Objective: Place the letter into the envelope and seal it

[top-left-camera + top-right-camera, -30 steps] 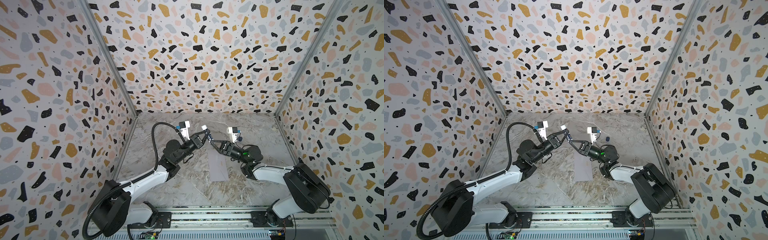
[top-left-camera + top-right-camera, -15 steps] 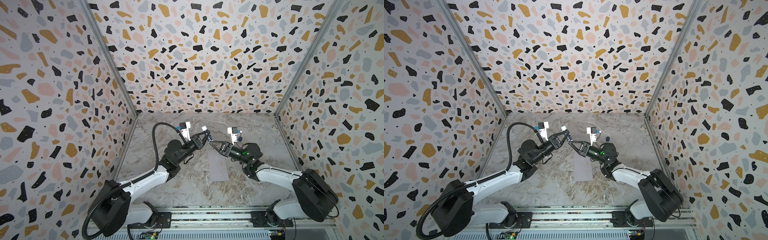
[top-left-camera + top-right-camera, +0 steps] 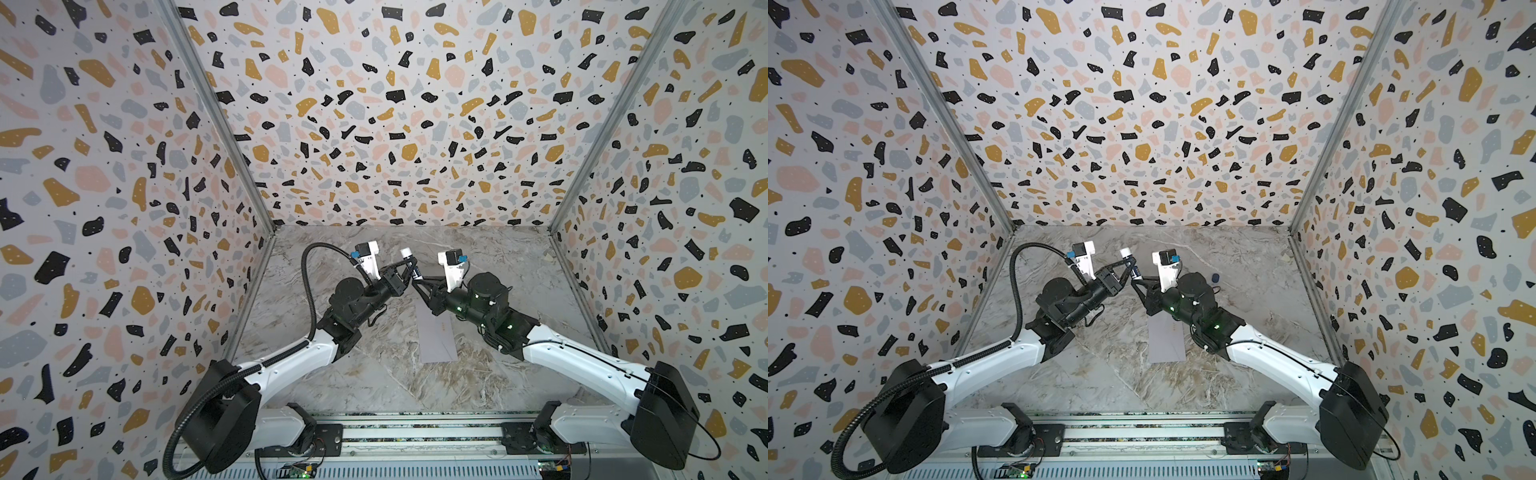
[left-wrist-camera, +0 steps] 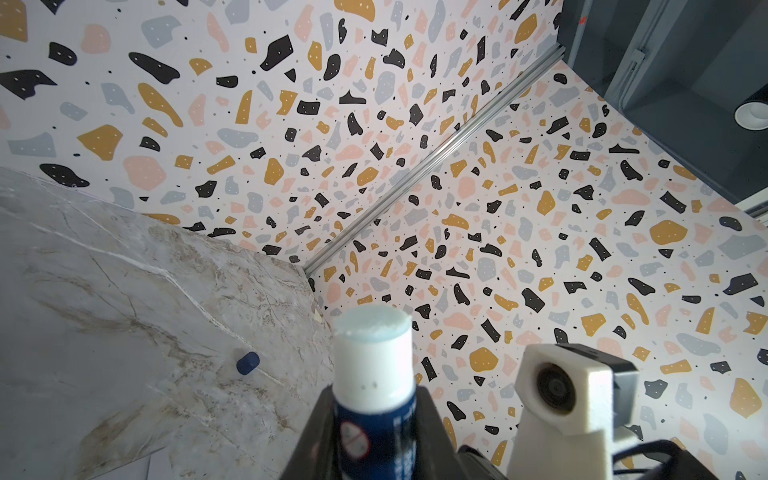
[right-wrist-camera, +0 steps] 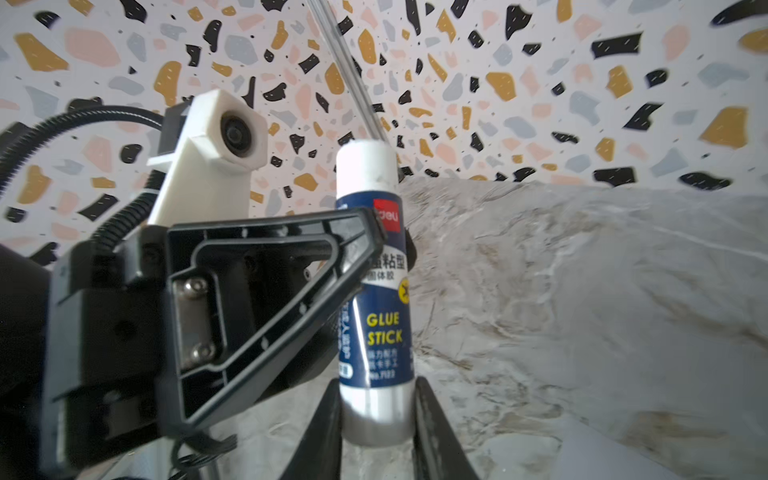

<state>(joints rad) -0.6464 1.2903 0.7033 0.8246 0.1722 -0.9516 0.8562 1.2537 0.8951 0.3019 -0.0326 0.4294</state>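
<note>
The envelope lies flat on the marble-patterned surface, on the base side of both sets of jaws, its far end hidden under the right wrist. The left jaws are clamped on the upper body of an uncapped glue stick, the right jaws on its lower end; a small blue cap lies on the surface outboard of the right jaws. Terrazzo-patterned walls enclose the surface on three sides.

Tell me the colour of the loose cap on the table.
Small cylindrical cap: dark blue, best in left wrist view.
</note>
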